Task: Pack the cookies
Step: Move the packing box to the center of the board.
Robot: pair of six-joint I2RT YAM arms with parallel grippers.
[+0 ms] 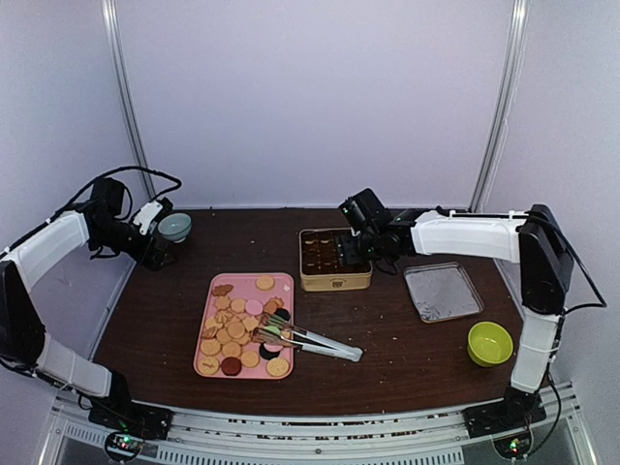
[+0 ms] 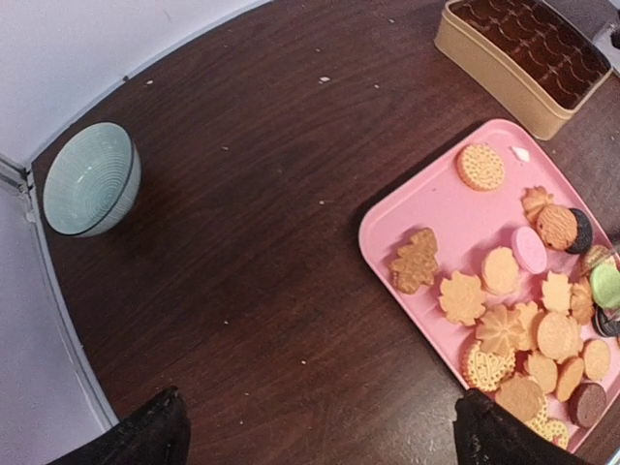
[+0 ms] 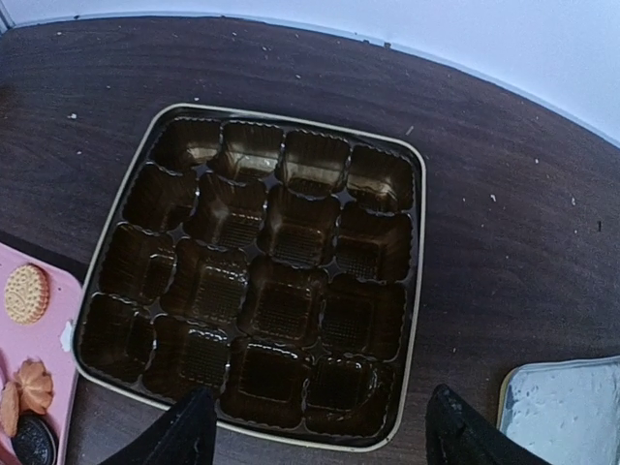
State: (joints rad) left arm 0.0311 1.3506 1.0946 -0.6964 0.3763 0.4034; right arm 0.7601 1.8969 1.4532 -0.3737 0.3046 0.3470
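Dozens of cookies [image 1: 242,325] lie flat on a pink tray [image 1: 281,289] whose long axis runs from the near edge of the worktop [image 1: 387,320] toward the far wall. They crowd its nearer end and thin toward the far end. Most are tan rounds and leaf shapes, with a few dark, pink and green ones. Metal tongs [image 1: 310,341] rest tips-first on the heap, handles angled off the tray's right side.

The left claw [image 1: 160,247] hangs spread wide with nothing in it. The tray sits well off to its right, and a teal bowl [image 1: 174,227] is just beside it. From its wrist camera only the two dark fingertips [image 2: 136,436] show, and the tray's right and near edges are cut off.

The right claw [image 1: 351,247] hovers over a cream tin [image 1: 334,283], fingers wide apart and empty. Its wrist view shows the tin's brown moulded cups bare of cookies. The fingertips [image 3: 184,431] hide part of the near rim. Only a tray corner shows to the claw's left. A silver lid [image 1: 444,291] lies to its right, clipped in the wrist view, with a lime bowl [image 1: 490,343] nearer the arm bases.
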